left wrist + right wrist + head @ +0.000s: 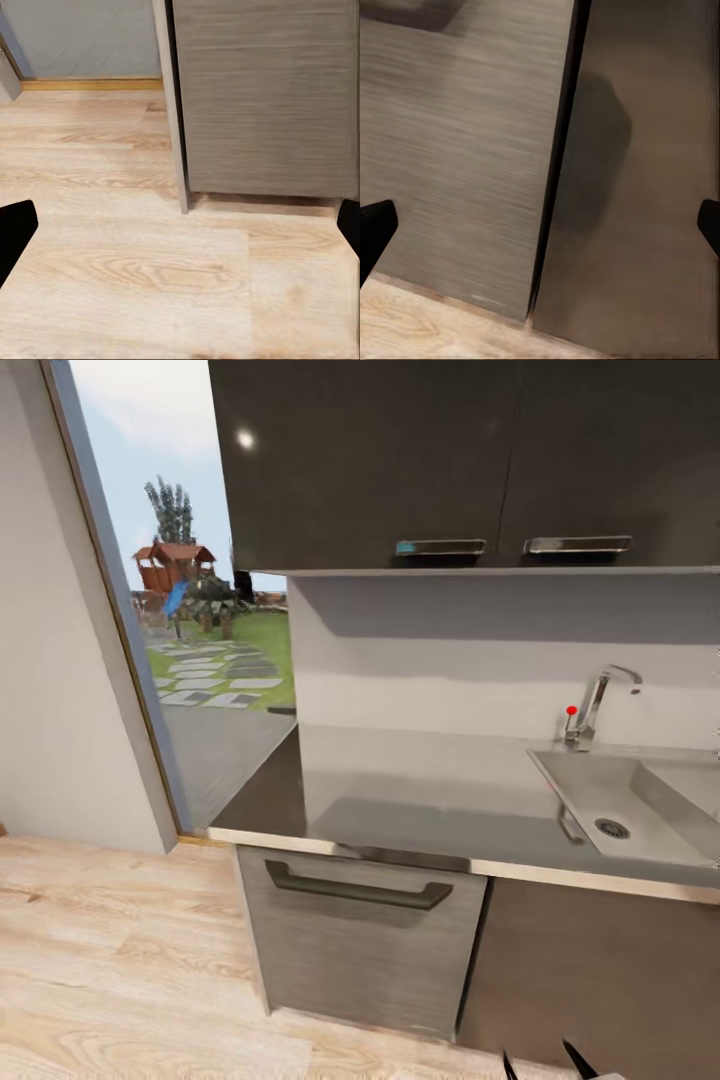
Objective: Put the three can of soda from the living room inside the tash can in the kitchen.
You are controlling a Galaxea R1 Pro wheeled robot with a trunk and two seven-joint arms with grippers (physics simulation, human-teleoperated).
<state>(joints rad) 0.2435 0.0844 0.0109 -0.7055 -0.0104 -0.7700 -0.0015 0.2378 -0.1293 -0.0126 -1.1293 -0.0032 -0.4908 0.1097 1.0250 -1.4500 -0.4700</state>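
Head view faces the kitchen (470, 660) steel counter (420, 800) and sink (620, 800).

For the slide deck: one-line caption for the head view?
Robot faces kitchen steel counter with sink, chrome tap, dark upper cabinets; garden beyond doorway.

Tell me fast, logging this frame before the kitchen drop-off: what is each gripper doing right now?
Left gripper: open, fingers wide apart, nothing between them, wood floor below.
Right gripper: open, empty, facing the cabinet fronts.

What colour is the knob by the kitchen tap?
Red knob, beside the chrome tap; clearest in the head view.
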